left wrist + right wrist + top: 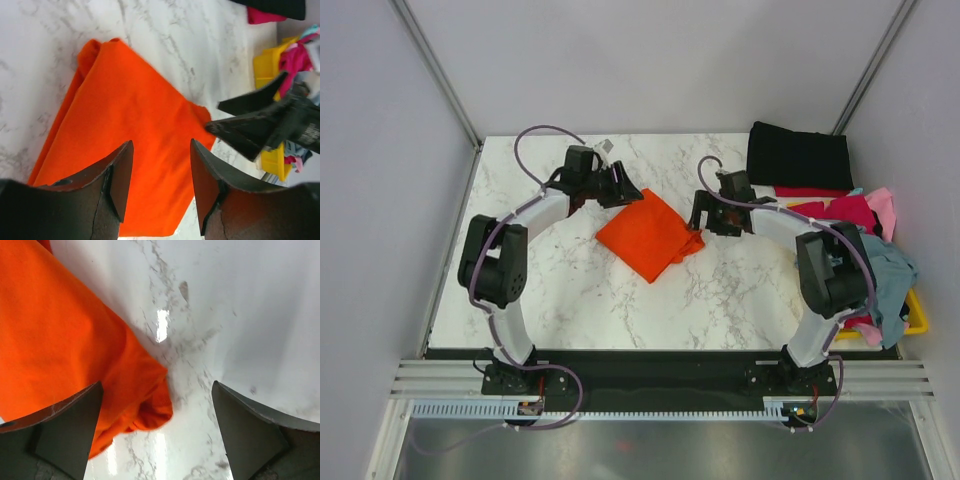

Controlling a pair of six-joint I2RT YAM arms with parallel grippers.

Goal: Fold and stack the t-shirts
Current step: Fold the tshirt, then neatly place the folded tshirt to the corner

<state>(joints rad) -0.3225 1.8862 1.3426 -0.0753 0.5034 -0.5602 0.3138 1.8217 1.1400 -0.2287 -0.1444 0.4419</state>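
Note:
The folded bright orange t-shirt [650, 234] lies on the marble table, between the two grippers. My left gripper [620, 187] is open and empty at the shirt's far left corner; in the left wrist view [161, 170] the orange cloth [125, 130] lies beneath its fingers. My right gripper [703, 215] is open and empty at the shirt's right corner; in the right wrist view [156, 412] the shirt's rolled corner [100, 360] lies between the fingers. A folded black t-shirt [798, 155] lies at the back right. Pink, red and grey-blue shirts [865, 235] are heaped at the right.
A yellow plastic bin [917, 318] sits at the table's right edge under the heap of clothes. Grey walls stand behind and beside the table. A dark rail [650, 355] runs along the near edge by the arm bases.

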